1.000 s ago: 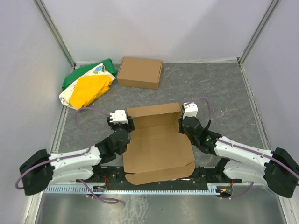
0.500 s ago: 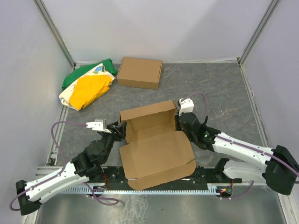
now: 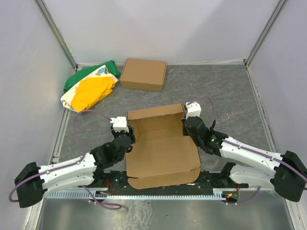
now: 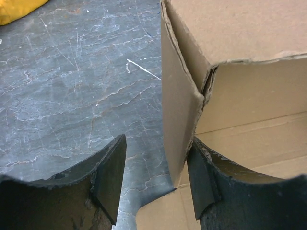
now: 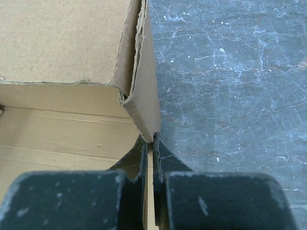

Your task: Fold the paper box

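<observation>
The paper box [image 3: 163, 151] lies half-formed at the middle of the mat, its back wall and both side walls raised and its front flap flat. My left gripper [image 3: 128, 139] is open astride the left side wall [image 4: 180, 110]. That wall touches the right finger [image 4: 204, 184], and a gap separates it from the left finger [image 4: 108, 179]. My right gripper [image 3: 187, 130] is shut on the right side wall [image 5: 144, 91] near the back corner, with the thin cardboard edge pinched between its fingers [image 5: 165, 158].
A ready-made brown box [image 3: 143, 74] sits at the back. A green, yellow and white bag [image 3: 90, 88] lies at the back left. The grey mat [image 3: 225, 96] is ringed by white walls. A metal rail [image 3: 72, 195] runs along the near edge.
My left arm swung out to the left and came back to the box's left wall with narrower jaws. The box twisted slightly and squared up again. The right gripper kept its hold.
</observation>
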{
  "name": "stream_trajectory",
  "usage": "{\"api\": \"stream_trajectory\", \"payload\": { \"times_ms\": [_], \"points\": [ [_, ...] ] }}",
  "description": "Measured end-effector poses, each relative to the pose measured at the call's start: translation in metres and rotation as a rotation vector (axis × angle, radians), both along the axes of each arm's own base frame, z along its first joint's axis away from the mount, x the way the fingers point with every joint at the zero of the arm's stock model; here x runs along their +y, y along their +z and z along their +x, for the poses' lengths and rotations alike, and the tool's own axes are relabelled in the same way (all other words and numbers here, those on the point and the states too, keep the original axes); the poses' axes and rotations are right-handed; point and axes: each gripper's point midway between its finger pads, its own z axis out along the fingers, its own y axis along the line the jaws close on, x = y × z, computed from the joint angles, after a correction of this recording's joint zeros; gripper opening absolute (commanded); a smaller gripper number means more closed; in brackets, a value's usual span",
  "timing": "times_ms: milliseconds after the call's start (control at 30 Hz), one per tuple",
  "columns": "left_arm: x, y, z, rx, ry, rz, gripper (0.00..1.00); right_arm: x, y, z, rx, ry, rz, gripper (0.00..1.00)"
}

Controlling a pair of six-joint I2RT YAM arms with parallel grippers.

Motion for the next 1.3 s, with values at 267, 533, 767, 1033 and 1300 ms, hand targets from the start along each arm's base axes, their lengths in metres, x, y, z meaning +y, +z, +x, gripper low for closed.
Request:
{"api": "stream_trajectory", "payload": {
  "times_ms": [267, 533, 767, 1033, 1300],
  "points": [
    [-0.001, -0.010, 0.011, -0.021, 0.066, 0.021, 0.55, 0.002, -0.007, -0.008, 0.013, 0.001, 0.015, 0.02],
    [0.003, -0.031, 0.022, -0.025, 0.170, 0.102, 0.37, 0.010, -0.008, -0.016, 0.008, 0.007, 0.043, 0.02],
    [-0.002, -0.034, 0.037, -0.027, 0.269, 0.203, 0.47, 0.011, 0.000, -0.021, -0.017, 0.004, 0.055, 0.02],
    [-0.010, -0.020, 0.039, -0.029, 0.264, 0.141, 0.77, 0.000, -0.002, -0.020, -0.021, -0.050, 0.027, 0.02],
    [-0.014, 0.007, 0.030, -0.045, 0.182, -0.025, 0.82, -0.001, -0.008, -0.015, 0.001, -0.097, -0.004, 0.02]
  ]
}}
